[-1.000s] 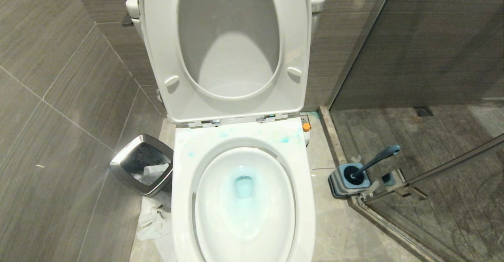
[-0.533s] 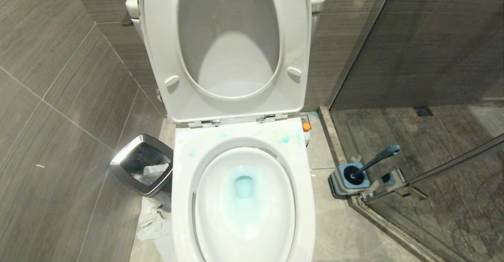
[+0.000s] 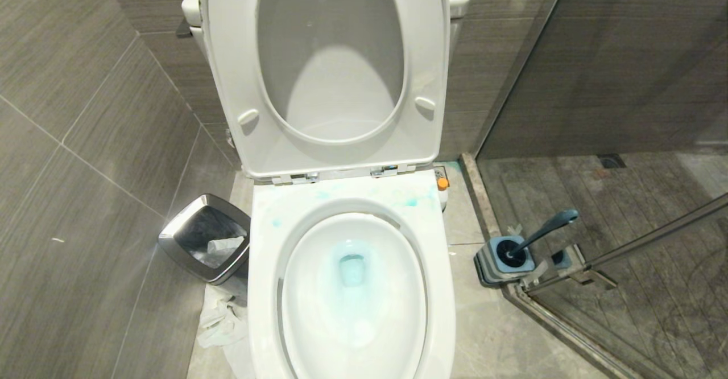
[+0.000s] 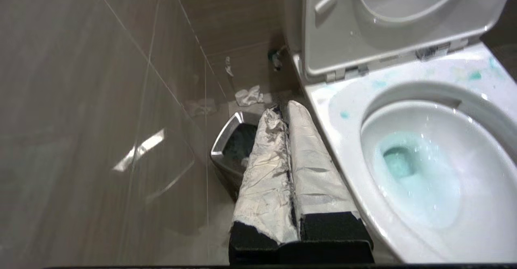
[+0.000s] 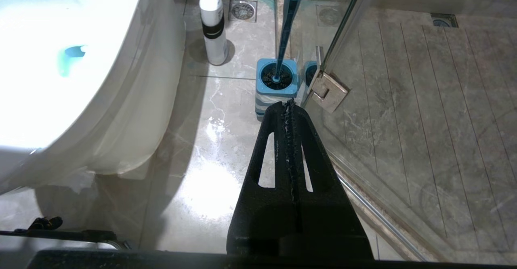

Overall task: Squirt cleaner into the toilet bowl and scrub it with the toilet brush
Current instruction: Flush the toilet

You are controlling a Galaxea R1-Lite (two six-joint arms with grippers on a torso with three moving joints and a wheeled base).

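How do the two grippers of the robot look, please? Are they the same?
No. The left gripper has two long jaws wrapped in crumpled white covering, frayed at the edges, on a black base. The right gripper is bare black: tapered jaws, each with a long slot, and a rough seam where they meet.

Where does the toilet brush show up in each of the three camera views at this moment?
Head view: toilet brush right of the toilet bowl, standing in its holder by the glass door.
Left wrist view: not in it.
Right wrist view: toilet brush upright in the holder, just beyond the shut right gripper.
Shared landmark: the toilet bowl's blue cleaner pool.
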